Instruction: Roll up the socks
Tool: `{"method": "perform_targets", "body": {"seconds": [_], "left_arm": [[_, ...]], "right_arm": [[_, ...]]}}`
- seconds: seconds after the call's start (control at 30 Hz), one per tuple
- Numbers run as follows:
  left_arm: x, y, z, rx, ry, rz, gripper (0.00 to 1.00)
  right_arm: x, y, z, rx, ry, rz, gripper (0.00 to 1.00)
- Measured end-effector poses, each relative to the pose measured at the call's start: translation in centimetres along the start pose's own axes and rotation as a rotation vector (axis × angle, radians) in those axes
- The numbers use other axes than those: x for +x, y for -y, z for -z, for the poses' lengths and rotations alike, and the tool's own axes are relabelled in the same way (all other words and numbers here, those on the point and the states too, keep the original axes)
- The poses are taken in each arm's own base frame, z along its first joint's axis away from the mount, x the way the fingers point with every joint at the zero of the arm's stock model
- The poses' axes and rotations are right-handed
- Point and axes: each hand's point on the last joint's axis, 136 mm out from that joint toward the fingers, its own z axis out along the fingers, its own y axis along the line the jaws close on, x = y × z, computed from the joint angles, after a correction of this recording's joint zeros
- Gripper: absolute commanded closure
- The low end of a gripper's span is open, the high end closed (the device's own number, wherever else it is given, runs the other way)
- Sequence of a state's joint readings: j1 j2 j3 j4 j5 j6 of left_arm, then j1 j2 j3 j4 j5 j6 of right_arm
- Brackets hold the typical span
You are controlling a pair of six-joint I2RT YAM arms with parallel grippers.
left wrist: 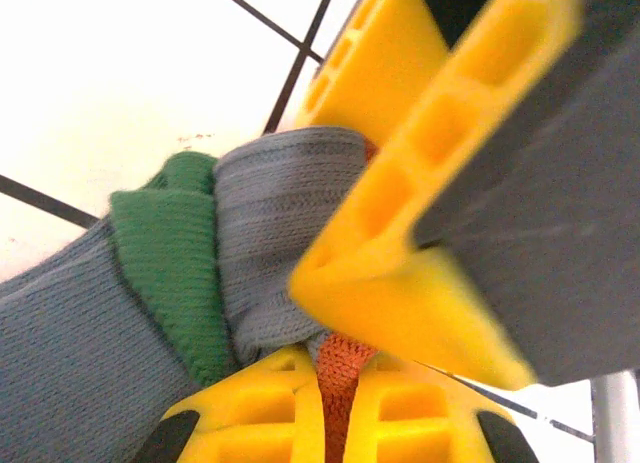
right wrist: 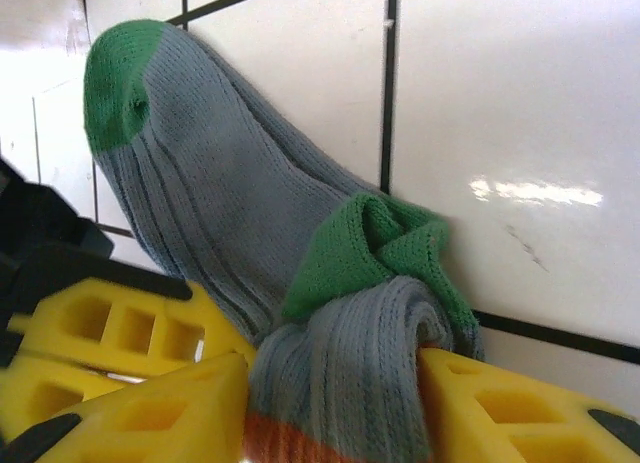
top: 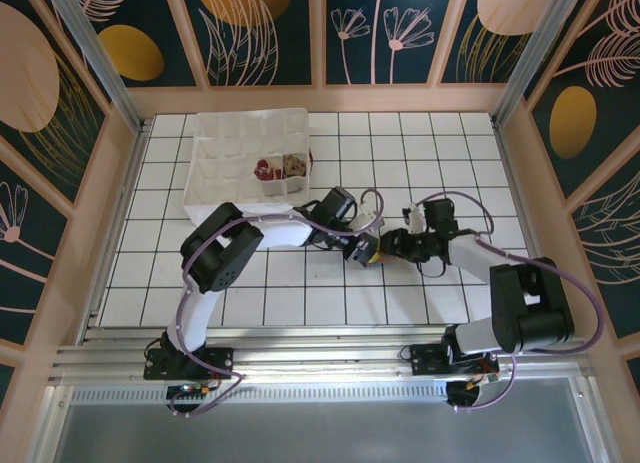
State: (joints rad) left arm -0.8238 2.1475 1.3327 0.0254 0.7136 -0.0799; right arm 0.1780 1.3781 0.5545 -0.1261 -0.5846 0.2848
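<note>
A blue-grey sock with green toe and heel lies on the white tiles, its leg end rolled into a bundle. My left gripper is shut on the sock's orange cuff edge. My right gripper is open, with the rolled bundle sitting between its yellow fingers and brushing both pads. In the top view the two grippers meet tip to tip at the table's middle, hiding most of the sock. A red-toned rolled sock and a tan rolled sock sit in tray compartments.
A white divided tray stands at the back left of the tiled table. Wooden walls enclose the table on three sides. The left arm's elbow rests low at the front left, and the right arm's link at the front right.
</note>
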Motion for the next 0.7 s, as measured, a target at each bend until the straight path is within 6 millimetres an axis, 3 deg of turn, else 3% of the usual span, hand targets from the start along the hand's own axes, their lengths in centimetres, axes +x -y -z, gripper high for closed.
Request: {"method": "perform_targets", "body": {"seconds": [0.17, 0.7], "left_arm": [[-0.13, -0.46, 0.05, 0.016, 0.003, 0.056, 1.0], [0.35, -1.03, 0.3, 0.018, 0.01, 0.092, 1.0]], "right_arm": [[0.1, 0.46, 0.99, -0.035, 0.034, -0.043, 0.53], [-0.58, 0.61, 0.34, -0.066, 0.052, -0.068, 0.57]]}}
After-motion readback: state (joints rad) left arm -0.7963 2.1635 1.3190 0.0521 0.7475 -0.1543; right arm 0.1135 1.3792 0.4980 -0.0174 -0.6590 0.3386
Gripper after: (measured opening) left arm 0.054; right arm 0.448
